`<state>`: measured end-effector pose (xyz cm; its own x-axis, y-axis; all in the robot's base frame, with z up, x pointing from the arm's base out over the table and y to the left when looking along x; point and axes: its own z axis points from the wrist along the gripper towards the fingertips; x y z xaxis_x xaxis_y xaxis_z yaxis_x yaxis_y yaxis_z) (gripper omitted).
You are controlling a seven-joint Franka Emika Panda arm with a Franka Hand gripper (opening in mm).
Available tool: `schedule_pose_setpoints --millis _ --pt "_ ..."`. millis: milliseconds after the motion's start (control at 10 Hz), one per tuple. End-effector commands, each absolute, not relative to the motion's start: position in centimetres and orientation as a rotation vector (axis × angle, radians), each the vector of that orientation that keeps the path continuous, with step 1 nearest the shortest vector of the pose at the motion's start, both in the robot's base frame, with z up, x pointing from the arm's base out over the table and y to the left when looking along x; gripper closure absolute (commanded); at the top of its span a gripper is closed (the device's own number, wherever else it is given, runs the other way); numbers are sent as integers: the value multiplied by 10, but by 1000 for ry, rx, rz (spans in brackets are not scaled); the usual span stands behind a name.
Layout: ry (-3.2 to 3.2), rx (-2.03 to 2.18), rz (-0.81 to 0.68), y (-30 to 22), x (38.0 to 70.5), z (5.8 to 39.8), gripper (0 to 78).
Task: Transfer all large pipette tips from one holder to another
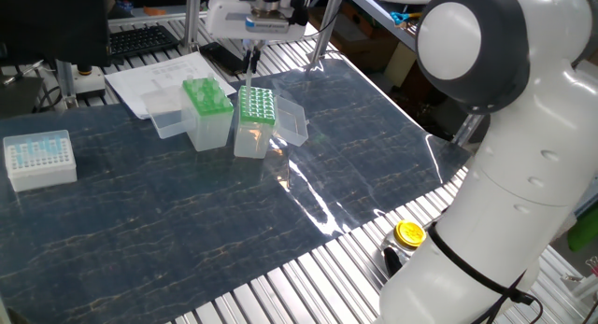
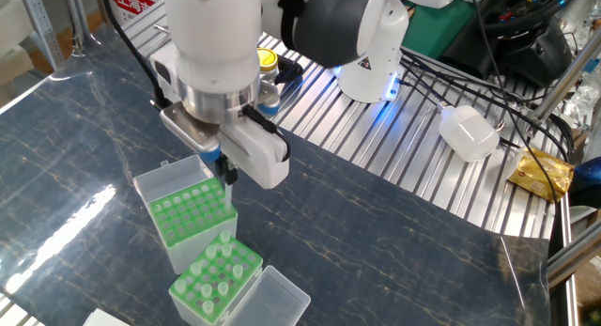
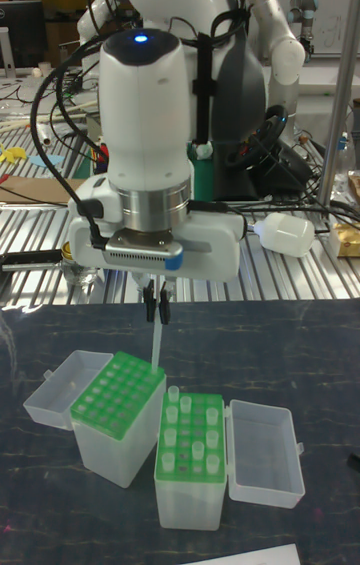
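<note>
one fixed: behind arm, wide | other: opposite, near | tall: frontal, close

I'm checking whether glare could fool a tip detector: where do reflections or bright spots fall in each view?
One fixed view: a bright streak of glare crosses the dark mat, just right of the green rack. The other fixed view: a softer pale sheen sits on the mat's left side, away from the racks. Tall fixed view: no strong glare; a blue light glows atop the arm.

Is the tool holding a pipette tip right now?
Yes: in the tall fixed view the tool pinches a clear pipette tip with its lower end in the green rack.
</note>
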<state>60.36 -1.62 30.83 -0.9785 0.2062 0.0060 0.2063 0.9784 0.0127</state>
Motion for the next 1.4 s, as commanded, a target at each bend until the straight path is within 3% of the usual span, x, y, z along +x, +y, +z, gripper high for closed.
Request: schedule_pose_setpoints --millis 100,1100,1200,1400 --pt "-3129 -318 -20 -12 603 294 763" --pt "-3095 -305 27 -16 600 283 763" --pt "-3095 -305 27 -16 600 283 1" --pt "-3095 -305 27 -16 600 283 1"
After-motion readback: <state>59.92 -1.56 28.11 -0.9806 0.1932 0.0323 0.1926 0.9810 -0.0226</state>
